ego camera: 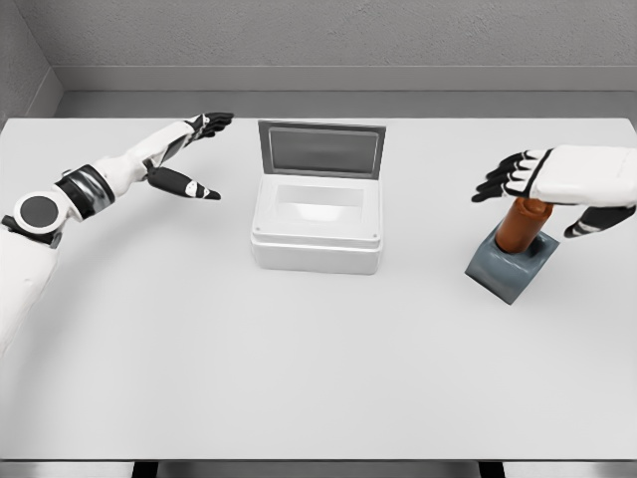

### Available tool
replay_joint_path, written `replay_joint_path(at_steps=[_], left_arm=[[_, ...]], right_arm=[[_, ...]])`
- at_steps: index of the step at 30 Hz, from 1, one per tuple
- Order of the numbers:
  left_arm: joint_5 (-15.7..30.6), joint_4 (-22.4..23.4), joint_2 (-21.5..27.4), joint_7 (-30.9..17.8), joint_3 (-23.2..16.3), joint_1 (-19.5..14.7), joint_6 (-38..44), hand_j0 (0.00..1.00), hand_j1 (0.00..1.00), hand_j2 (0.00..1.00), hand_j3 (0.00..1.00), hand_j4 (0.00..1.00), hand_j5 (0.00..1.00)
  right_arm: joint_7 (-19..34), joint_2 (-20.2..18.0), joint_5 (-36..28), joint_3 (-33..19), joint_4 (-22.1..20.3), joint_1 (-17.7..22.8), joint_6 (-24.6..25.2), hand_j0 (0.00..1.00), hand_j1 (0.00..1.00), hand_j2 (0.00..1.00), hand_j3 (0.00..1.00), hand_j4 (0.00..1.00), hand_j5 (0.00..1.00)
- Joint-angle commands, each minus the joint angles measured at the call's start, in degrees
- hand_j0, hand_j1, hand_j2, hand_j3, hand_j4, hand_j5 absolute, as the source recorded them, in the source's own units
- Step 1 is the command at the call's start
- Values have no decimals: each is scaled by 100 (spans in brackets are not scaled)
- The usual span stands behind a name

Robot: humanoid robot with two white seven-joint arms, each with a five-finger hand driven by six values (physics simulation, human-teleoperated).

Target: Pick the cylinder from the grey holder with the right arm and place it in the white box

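Across the wide white table (318, 378), which fills most of the head view and runs back to a grey wall (338, 35), the two arms come in from opposite sides. On the left the white arm (90, 194) lies stretched over the tabletop, its forearm angled up and to the right, and the left hand (184, 159) is apart and relaxed: the dark fingers point straight out to the right while the thumb sticks down and to the right, holding nothing. From the right edge the right hand (557, 184) hangs palm down directly over the cylinder, its dark fingers spread and pointing left, the thumb dropped at the lower right; the fingers are apart and not wrapped around anything, though the palm sits so close above the cylinder's top that I cannot tell whether they touch. Near the middle of the table stands the white box (317, 231), its grey-lined lid (320, 149) raised upright at the back, and its hollow shows only pale inner walls. Well apart from it, on the right, the grey holder (510, 267) sits tilted on the table. Upright in its socket stands the brown cylinder (522, 227), its upper end partly hidden by the hand above.
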Motion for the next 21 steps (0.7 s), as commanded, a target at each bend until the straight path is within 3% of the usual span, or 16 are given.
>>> replay_joint_path(at_steps=[1, 6, 10, 21], left_arm=[[12, 17, -1, 1, 5, -26, 63, 100, 100, 100, 100, 100, 100], [-357, 52, -10, 1, 5, -79, 55, 100, 100, 100, 100, 100, 100], [-366, 53, -18, 1, 14, -88, 55, 100, 100, 100, 100, 100, 100], [-366, 35, -53, 1, 32, -97, 55, 100, 100, 100, 100, 100, 100]], right_arm=[[5, 12, -24, -37, 272, 0, 12, 100, 100, 100, 100, 100, 100], [-4, 100, -33, -45, 396, -18, 12, 100, 100, 100, 100, 100, 100], [-4, 135, -24, -19, 202, 0, 12, 100, 100, 100, 100, 100, 100], [58, 275, 37, -19, 229, 44, 12, 100, 100, 100, 100, 100, 100]])
